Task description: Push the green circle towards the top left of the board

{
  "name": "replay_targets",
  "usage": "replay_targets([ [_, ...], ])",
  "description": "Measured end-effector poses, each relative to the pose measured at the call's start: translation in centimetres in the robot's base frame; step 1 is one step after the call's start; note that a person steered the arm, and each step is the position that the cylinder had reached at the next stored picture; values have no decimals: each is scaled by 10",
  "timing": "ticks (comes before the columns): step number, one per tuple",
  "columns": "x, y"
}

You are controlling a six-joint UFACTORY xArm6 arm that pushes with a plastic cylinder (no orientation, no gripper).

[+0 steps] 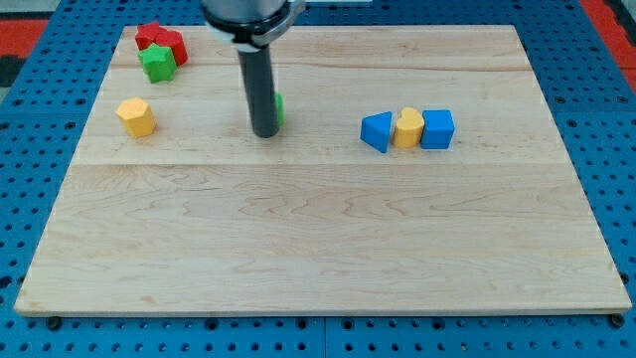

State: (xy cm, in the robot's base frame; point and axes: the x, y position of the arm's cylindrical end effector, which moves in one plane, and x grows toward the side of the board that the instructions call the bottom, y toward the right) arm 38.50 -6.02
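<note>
The green circle (279, 107) is mostly hidden behind my rod; only a green sliver shows at the rod's right edge, above the board's middle. My tip (264, 132) rests on the board directly in front of it, at the circle's lower left, seemingly touching. A green star (157, 63) lies at the top left, beside a red block (162, 42).
A yellow hexagon (136, 116) sits at the left. A blue triangle (377, 130), a yellow heart (407, 127) and a blue cube (437, 128) stand in a row at the right. The wooden board (318, 249) lies on a blue pegboard.
</note>
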Motion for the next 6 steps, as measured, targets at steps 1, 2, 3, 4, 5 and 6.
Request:
replay_targets([
  [1,-46,18],
  [2,-82,24],
  [3,-109,27],
  [4,-121,13],
  [5,-140,-18],
  [6,-147,-21],
])
